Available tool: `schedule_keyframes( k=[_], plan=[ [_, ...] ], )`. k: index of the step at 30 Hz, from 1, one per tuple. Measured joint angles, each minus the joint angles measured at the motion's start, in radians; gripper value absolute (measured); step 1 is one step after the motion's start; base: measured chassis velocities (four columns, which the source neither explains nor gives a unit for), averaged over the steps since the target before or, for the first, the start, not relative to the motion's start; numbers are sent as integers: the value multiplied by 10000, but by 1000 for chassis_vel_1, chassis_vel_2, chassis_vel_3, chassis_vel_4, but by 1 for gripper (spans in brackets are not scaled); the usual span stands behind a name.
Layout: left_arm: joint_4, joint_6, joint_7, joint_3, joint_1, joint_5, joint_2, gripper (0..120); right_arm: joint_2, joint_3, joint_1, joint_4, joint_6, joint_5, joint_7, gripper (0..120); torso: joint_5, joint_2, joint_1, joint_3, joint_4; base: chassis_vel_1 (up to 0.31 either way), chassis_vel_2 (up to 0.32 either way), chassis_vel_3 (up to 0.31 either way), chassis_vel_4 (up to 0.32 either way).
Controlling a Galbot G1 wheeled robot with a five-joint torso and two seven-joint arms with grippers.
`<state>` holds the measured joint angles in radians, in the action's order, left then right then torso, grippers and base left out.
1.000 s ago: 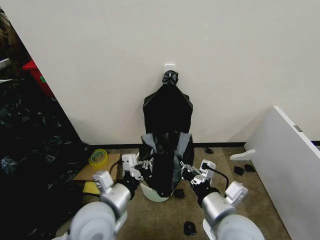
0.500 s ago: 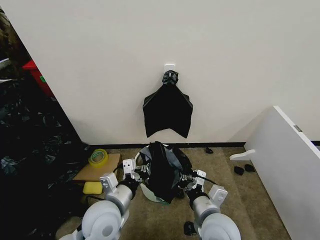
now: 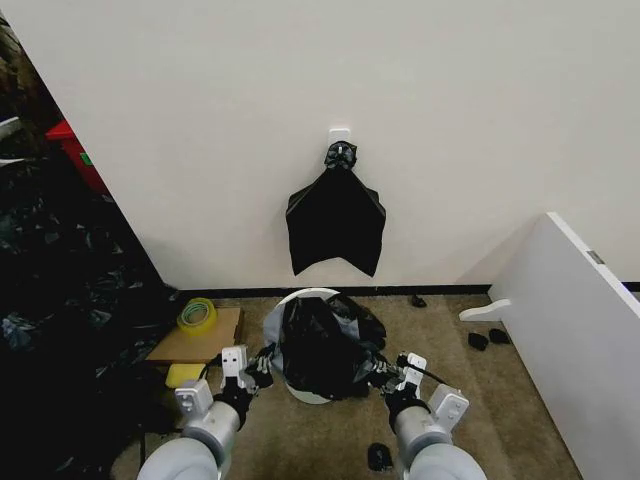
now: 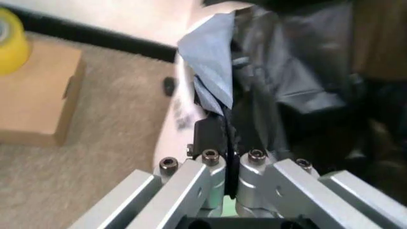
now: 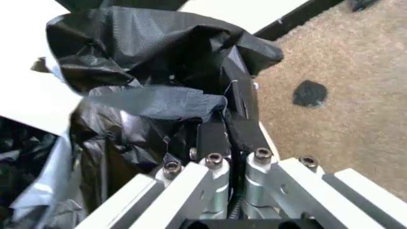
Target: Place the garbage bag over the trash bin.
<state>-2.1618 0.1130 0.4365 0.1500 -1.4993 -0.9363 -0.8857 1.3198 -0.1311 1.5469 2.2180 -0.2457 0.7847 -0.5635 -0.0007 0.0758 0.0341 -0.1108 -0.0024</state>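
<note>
Both pincers are clamping the thin, crinkled black plastic garbage bag [image 3: 318, 347], left gripper [image 3: 262, 362] and right gripper [image 3: 384, 368] flanking the round cream-white plastic trash bin [image 3: 300, 297] beneath it

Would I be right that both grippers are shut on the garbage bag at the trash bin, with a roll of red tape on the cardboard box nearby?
Nearly: the tape is yellow, as the head view shows. Both the left gripper and right gripper are indeed shut on the garbage bag at the trash bin.
</note>
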Motion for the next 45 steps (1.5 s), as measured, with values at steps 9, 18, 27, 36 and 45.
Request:
schedule_keyframes(
  k=[9, 18, 27, 36, 45],
  plan=[
    [689, -208, -111, -29, 553, -114, -10, 0, 647, 141, -561, -362, 20, 534, 316, 0, -2, 0, 1, -1, -1, 0, 0, 0, 0],
    [1174, -489, -358, 444, 272, -324, 281, 0, 146, -128, -216, -571, -11, -274, -121, 0, 0, 0, 0, -1, -2, 0, 0, 0, 0],
    [1276, -407, -405, 90, 87, -126, 40, 0, 44, 20, 178, -590, -1129, -593, -674, 0, 0, 0, 0, 0, -1, 0, 0, 0, 0],
    [1706, -73, -423, 10, 389, 32, 122, 0, 48, -22, -304, -1202, -1877, -510, -669, 0, 1, 0, 0, 0, -1, 0, 0, 0, 0],
    [2297, -176, -253, -190, 1104, 375, -285, 0, 341, -12, -728, -1896, -1307, -810, -479, 0, 0, 0, 1, -1, -1, 0, 0, 0, 0]
  ],
)
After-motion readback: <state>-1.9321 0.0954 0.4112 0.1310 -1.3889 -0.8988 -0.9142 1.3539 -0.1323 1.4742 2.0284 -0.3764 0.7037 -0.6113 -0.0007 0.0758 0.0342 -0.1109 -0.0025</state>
